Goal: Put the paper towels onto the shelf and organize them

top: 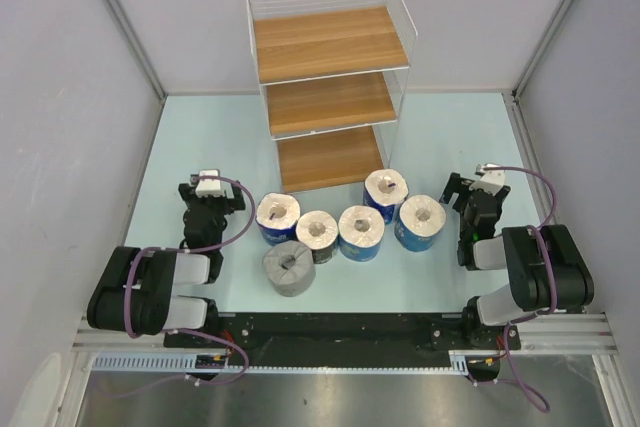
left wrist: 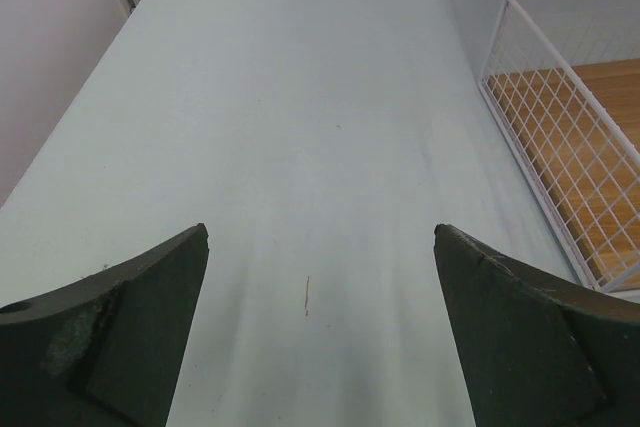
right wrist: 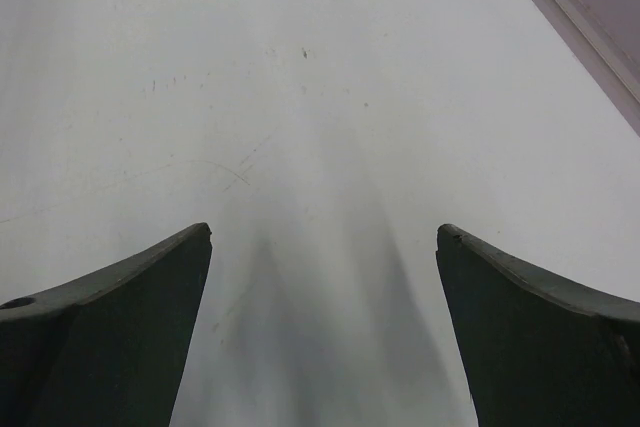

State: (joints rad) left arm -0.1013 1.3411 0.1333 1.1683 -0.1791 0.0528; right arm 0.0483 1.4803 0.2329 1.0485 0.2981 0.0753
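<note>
Six toilet paper rolls stand on end on the table in front of the shelf point(top: 330, 87). Blue-wrapped rolls are at left point(top: 278, 217), centre point(top: 361, 232), back point(top: 386, 193) and right point(top: 420, 222). A dark-wrapped roll point(top: 318, 235) stands between two of them, and a grey-wrapped roll point(top: 289, 268) is nearest the arms. The three wooden boards hold nothing. My left gripper point(top: 207, 190) is open and empty, left of the rolls. My right gripper point(top: 478, 190) is open and empty, right of them. The shelf's bottom corner shows in the left wrist view point(left wrist: 570, 137).
Grey walls close in the table point(top: 450, 137) at the back and both sides. A black rail point(top: 340, 327) with the arm bases runs along the near edge. Both wrist views show only bare tabletop between the fingers.
</note>
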